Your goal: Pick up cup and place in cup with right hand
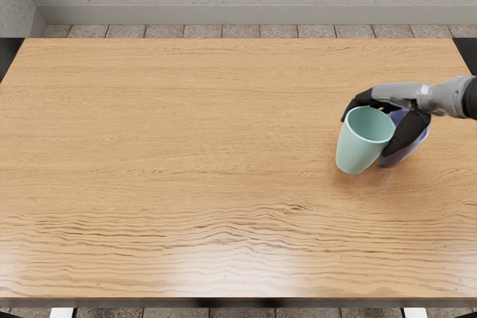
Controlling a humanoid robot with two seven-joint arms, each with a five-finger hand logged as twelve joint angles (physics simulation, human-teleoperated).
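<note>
So the biggest thing here is the wooden table (186,147), with the right arm (451,97) coming in over its right side, palm-side down. Next in size is the right hand (399,94), and it's partly closed, not a tight fist: the fingers (358,100) curve round the far side of the green cup (360,150) and the thumb (406,133) comes down on the near side, by the rim. Looks to me like it has hold of that cup, though the contact behind the rim is hidden, and I can't tell if the base is off the wood yet

Then there's cup number 2, the purple cup (406,150). It's beneath the hand, tucked in behind the thumb and just beside the green cup, over on the wrist side. Part of its rim is covered, so the opening is only half visible from up here

That's the whole move IMO: the green cup is out at the fingertip end, the purple cup is back towards the wrist, and the right hand is already right over both. Both cups have their mouths up, with the long axes leaning about the same way, which could just be the view. I'd lift till the green base clears the purple rim, then shift back wristward and lower. Go too low and it'd probably knock the purple cup over
</note>
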